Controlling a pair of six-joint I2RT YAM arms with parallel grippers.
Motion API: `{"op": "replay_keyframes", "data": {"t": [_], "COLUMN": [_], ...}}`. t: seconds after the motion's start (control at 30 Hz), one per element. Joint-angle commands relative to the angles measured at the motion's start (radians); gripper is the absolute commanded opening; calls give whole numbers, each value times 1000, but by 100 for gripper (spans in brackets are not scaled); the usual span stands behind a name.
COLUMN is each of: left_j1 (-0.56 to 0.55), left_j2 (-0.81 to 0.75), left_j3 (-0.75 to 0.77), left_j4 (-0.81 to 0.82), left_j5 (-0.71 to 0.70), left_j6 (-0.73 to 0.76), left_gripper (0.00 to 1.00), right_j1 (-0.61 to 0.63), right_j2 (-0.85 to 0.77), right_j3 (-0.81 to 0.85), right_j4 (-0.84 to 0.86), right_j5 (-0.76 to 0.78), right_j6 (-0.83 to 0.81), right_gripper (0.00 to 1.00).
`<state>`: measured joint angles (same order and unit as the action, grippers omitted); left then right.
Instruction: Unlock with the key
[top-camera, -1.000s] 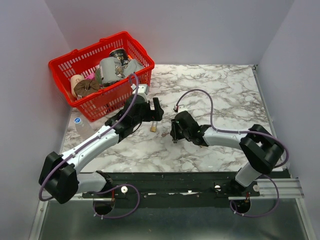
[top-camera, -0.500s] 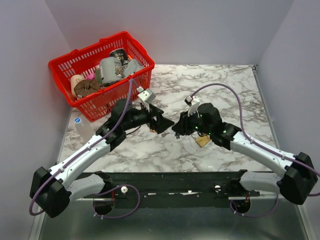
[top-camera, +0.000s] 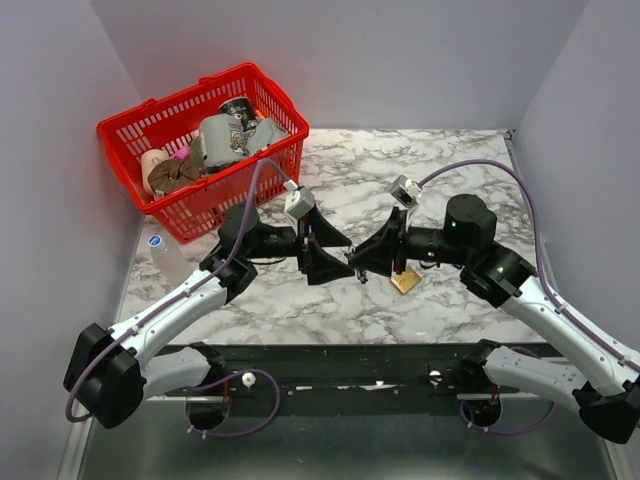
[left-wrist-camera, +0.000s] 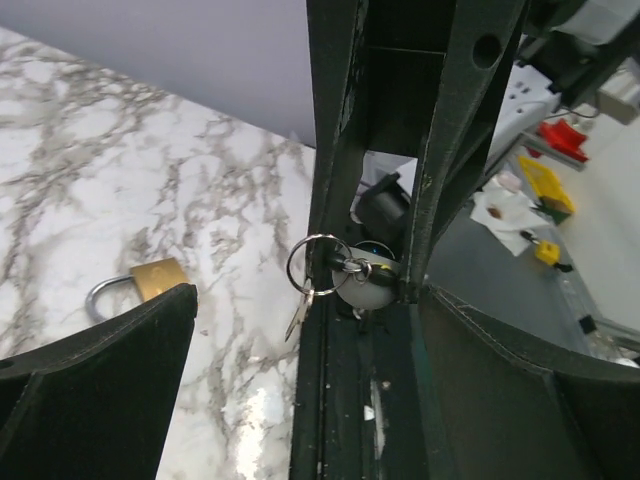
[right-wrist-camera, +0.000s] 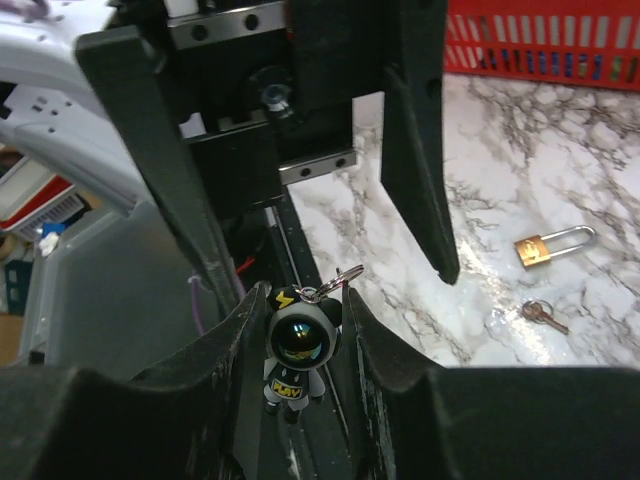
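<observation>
1. The red basket at the far left holds a grey bundle and a brown cloth; a bottle lies just beside it.
2. A brass padlock lies on the marble table under the right arm, and a loose small key lies near another padlock under the left arm.
3. The right gripper pinches a charm. The key hangs from its ring in mid-air, between the wide-spread fingers of the left gripper.
4. Half a second ago the grippers were slightly apart; the padlock has not moved.

Red mesh basket, white tabletop veined with grey, brass-gold padlock with silver shackle.
</observation>
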<state>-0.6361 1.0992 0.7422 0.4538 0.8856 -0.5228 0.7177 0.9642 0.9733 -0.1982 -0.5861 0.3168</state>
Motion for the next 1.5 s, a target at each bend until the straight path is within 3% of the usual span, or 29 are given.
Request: {"op": "replay_keyframes", "data": {"t": [0.0, 0.07, 0.17, 0.2, 0.3, 0.57, 0.8, 0.97, 1.17, 1.47], "left_j1": [-10, -20, -28, -31, -33, -40, -40, -40, -40, -42], "left_j2": [19, 22, 34, 36, 48, 67, 67, 71, 67, 53], "left_j3": [-15, -17, -15, -14, -12, -7, -10, -17, -18, -3], "left_j4": [181, 181, 180, 178, 175, 167, 177, 187, 177, 65], "left_j5": [147, 156, 159, 161, 164, 168, 156, 139, 113, 36], "left_j6": [-82, -80, -82, -83, -86, -88, -95, -105, -100, -25], "left_gripper": [97, 93, 80, 71, 62, 55, 41, 40, 48, 52], "right_j1": [-9, -11, -12, -14, -18, -37, -40, -43, -44, -50], "right_j2": [-21, -24, -30, -32, -39, -67, -62, -59, -53, -48], "right_j3": [33, 36, 36, 36, 33, 28, 16, 15, 8, 5], "right_j4": [-47, -47, -46, -46, -46, -43, -41, -26, -6, 6], "right_j5": [-130, -130, -120, -116, -107, -100, -115, -129, -150, -162], "right_j6": [19, 25, 28, 28, 31, 38, 44, 59, 79, 102], "right_gripper": [1, 1, 1, 1, 1, 1, 1, 1, 1, 1]}}
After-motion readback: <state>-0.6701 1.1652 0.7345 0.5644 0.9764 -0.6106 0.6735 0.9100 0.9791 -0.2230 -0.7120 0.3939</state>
